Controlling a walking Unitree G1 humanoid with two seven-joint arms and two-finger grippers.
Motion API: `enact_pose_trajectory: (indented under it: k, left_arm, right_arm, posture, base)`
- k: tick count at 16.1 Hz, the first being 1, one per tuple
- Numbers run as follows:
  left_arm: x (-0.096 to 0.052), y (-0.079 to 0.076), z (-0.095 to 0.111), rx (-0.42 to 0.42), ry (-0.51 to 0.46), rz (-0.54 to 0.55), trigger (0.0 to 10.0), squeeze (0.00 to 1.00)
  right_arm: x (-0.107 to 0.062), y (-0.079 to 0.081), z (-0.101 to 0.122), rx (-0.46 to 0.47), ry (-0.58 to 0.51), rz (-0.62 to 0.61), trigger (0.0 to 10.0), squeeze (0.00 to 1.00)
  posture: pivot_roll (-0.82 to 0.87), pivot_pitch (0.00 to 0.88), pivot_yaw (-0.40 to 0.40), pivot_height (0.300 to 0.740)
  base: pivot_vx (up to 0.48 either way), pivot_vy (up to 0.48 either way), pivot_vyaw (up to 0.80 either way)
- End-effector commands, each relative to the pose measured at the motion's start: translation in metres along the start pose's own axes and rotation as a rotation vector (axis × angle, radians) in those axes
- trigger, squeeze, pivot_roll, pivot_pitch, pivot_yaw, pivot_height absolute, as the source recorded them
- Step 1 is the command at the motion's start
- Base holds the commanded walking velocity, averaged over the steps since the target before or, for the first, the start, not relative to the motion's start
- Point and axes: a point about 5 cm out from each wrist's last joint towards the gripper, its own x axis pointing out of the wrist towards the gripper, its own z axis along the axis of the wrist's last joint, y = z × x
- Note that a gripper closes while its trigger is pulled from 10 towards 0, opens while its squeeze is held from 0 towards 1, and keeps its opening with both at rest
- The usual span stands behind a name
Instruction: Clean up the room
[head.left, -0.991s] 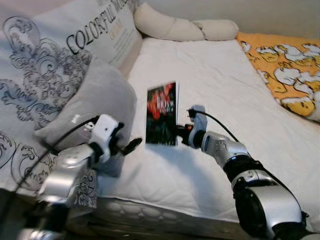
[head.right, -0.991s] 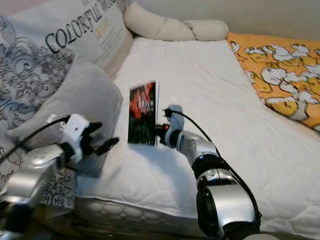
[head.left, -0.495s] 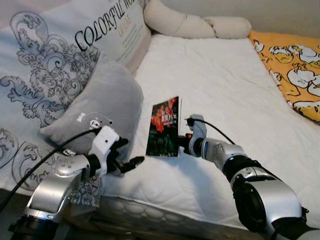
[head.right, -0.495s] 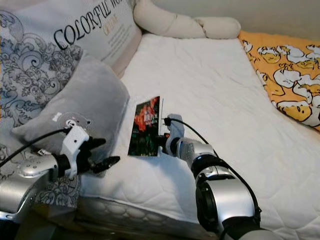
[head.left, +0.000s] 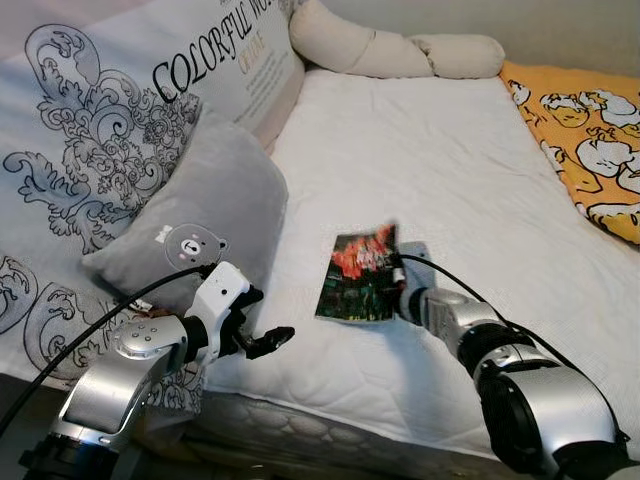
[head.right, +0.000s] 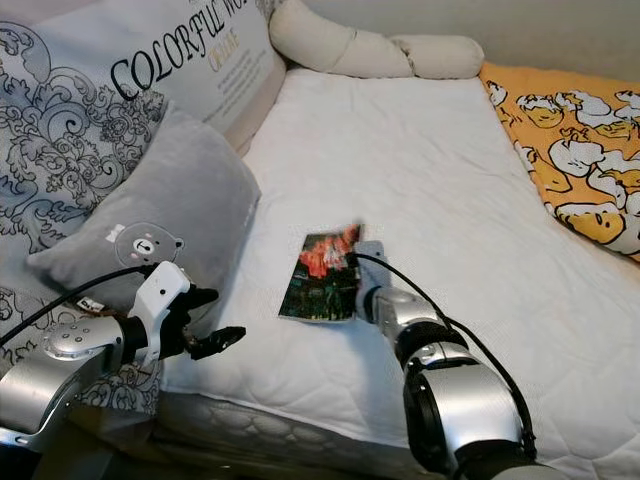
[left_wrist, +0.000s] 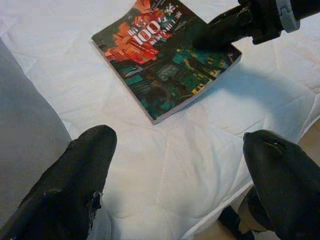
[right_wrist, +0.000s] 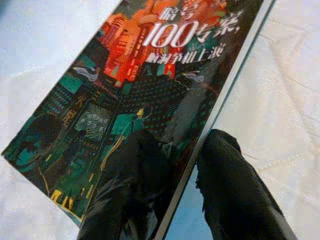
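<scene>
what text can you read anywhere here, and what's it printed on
"COLORFUL WO", cut off by the frame edge, in large dark letters on the big patterned pillow.
A short gold word below it on the same pillow: too blurred to read.
"100", in white on the cover of the book held in the right gripper, set among Chinese characters too soft to read reliably.
The grey bear cushion carries a bear face but no text.

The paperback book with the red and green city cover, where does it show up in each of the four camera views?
Left eye view: the red and green paperback book is mid-frame, held just above the white quilted mattress.
Right eye view: just left of centre.
Left wrist view: upper middle.
Right wrist view: across most of the frame.
Shared landmark: the right gripper clamped on the book's edge.
</scene>
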Motion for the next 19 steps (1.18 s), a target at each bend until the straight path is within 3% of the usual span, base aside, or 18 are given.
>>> enact_pose_trajectory:
  k: [1, 6, 9, 10, 11, 12, 13, 14, 17, 19]
  left_arm:
    - [0.001, 0.0, 0.002, 0.015, 0.012, 0.007, 10.0, 0.0]
    - [0.008, -0.004, 0.001, 0.003, 0.018, 0.004, 10.0, 0.0]
    - [0.017, 0.004, 0.008, -0.035, -0.053, 0.046, 10.0, 0.0]
    - [0.021, 0.005, 0.005, -0.065, -0.097, 0.088, 10.0, 0.0]
    - [0.026, 0.005, 0.002, -0.079, -0.115, 0.117, 10.0, 0.0]
    - [0.029, 0.006, 0.001, -0.083, -0.119, 0.124, 10.0, 0.0]
    - [0.035, 0.018, 0.006, -0.11, -0.155, 0.227, 10.0, 0.0]
    - [0.037, 0.022, 0.008, -0.129, -0.175, 0.27, 10.0, 0.0]
    - [0.042, 0.037, 0.02, -0.21, -0.251, 0.397, 10.0, 0.0]
    - [0.047, 0.039, 0.019, -0.201, -0.25, 0.435, 10.0, 0.0]
  right_arm:
    - [-0.001, -0.004, 0.002, 0.003, -0.024, -0.017, 10.0, 1.0]
    - [-0.004, -0.016, 0.005, -0.048, -0.076, -0.027, 10.0, 1.0]
    - [-0.006, -0.022, 0.0, 0.053, -0.099, -0.01, 10.0, 1.0]
    - [-0.007, -0.023, 0.002, 0.157, -0.168, 0.012, 10.0, 1.0]
    - [-0.009, -0.024, 0.005, 0.197, -0.232, 0.028, 10.0, 1.0]
    - [-0.009, -0.023, 0.006, 0.19, -0.253, 0.028, 10.0, 1.0]
    - [-0.01, -0.023, 0.009, 0.114, -0.3, -0.014, 10.0, 1.0]
    - [-0.011, -0.022, 0.011, 0.093, -0.326, -0.021, 10.0, 1.0]
    - [-0.016, -0.015, 0.037, 0.122, -0.482, -0.066, 10.0, 1.0]
    - [-0.02, -0.005, 0.052, 0.146, -0.559, -0.046, 10.0, 1.0]
  posture:
    - [0.11, 0.0, 0.006, 0.74]
    - [0.11, 0.0, 0.002, 0.74]
    - [0.09, 0.0, 0.01, 0.74]
    - [0.04, 0.0, 0.039, 0.74]
    - [0.03, 0.0, 0.047, 0.74]
    - [0.02, 0.0, 0.051, 0.74]
    - [-0.01, 0.0, 0.065, 0.74]
    - [-0.01, 0.0, 0.065, 0.74]
    - [-0.03, 0.0, 0.076, 0.74]
    - [-0.05, 0.0, 0.08, 0.74]
  base:
    - [0.0, 0.0, 0.0]
    - [0.0, 0.0, 0.0]
    - [0.0, 0.0, 0.0]
    - [0.0, 0.0, 0.0]
    - [0.0, 0.0, 0.0]
    - [0.0, 0.0, 0.0]
    - [0.0, 0.0, 0.0]
    - [0.0, 0.0, 0.0]
    - [0.0, -0.255, 0.0]
    - [0.0, -0.454, 0.0]
